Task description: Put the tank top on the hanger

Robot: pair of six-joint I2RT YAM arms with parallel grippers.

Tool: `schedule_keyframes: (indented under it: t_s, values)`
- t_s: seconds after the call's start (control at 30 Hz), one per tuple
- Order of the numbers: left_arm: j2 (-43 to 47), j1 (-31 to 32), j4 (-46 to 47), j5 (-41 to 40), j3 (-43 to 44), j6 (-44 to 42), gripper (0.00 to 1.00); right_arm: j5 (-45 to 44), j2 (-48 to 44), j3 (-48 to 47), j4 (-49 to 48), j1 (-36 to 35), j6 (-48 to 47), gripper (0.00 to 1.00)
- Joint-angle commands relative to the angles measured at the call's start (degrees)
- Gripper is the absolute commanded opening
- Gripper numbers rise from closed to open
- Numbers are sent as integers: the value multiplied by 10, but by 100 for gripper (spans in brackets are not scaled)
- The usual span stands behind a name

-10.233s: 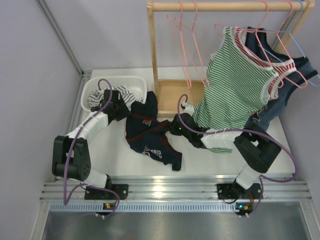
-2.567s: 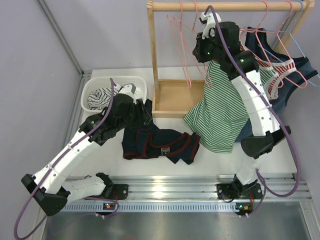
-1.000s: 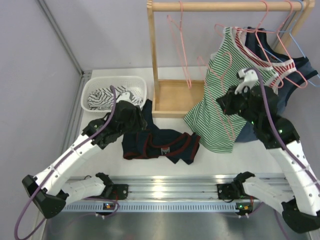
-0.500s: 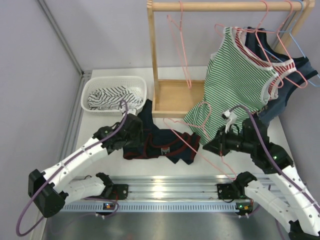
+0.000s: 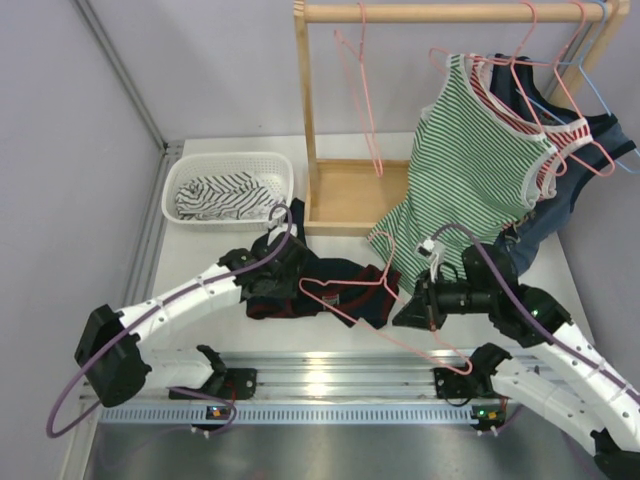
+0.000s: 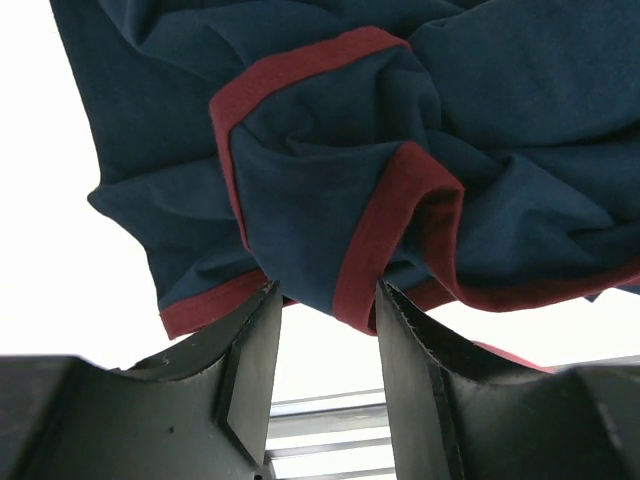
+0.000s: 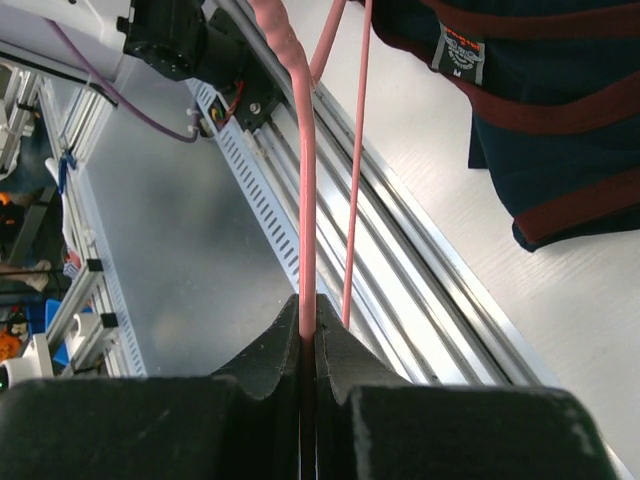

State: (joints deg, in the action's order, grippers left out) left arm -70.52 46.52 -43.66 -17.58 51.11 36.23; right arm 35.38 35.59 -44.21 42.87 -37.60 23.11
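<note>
The tank top [image 5: 345, 290] lies crumpled on the white table, dark navy with maroon trim. My left gripper [image 5: 290, 262] sits at its left edge. In the left wrist view the left gripper [image 6: 328, 295] stands open, and a maroon-trimmed fold of the tank top [image 6: 350, 130] rests just at the fingertips. The right gripper [image 5: 408, 312] is shut on the pink wire hanger [image 5: 460, 367], which lies slanted low over the tank top's right part. The right wrist view shows the jaws of this gripper [image 7: 309, 330] pinching the hanger [image 7: 307, 200], with the tank top [image 7: 560, 80] and its neck label beyond.
A white basket [image 5: 228, 165] with striped cloth stands at the back left. The wooden rack [image 5: 305, 110] carries a green-and-white striped top [image 5: 480, 170], a navy top [image 5: 560, 200] and a bare pink hanger [image 5: 362, 90]. An aluminium rail [image 5: 330, 375] runs along the near edge.
My right arm has carried the hanger from beside the striped top down and left to the tank top. The left gripper has slid right and nearer, onto the tank top's edge.
</note>
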Motion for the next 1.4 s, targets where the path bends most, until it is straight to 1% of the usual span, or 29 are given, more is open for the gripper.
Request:
schedule_keyframes:
  t_s: [0.0,0.13,0.27,0.37,0.43,0.53,0.6,0.77,0.9,1.07,1.17,1.37]
  values:
    - [-4,8,25,-22,19,-26,48,-33,6,-3,-21,-28,11,0]
    - [-12,11,30,-23,19,-35,47,-59,10,-7,-2,-34,-1,0]
    - [-16,17,31,-22,17,-34,47,-95,9,-29,45,-34,-21,0]
    - [-13,28,33,-25,15,-32,47,-91,4,-41,56,-34,-26,0]
    - [-15,30,33,-26,15,-33,47,-73,6,-36,55,-34,-26,0]
    - [-17,36,29,-26,19,-32,46,-71,10,-20,50,-34,-25,0]
    - [-20,39,23,-39,21,-29,47,-72,9,-14,43,-34,-24,0]
    - [-43,40,-13,-73,27,-20,43,-73,9,-18,38,-34,-19,0]
    - [-52,45,-20,-93,29,-17,43,-59,13,-33,39,-34,-25,0]
    - [-51,50,-18,-105,35,-17,41,-38,16,-28,34,-34,-24,0]
    - [-52,55,-12,-106,36,-19,35,-28,11,-20,25,-34,-19,0]
    - [-64,65,-8,-122,36,-19,13,-2,10,3,-11,-35,0,0]
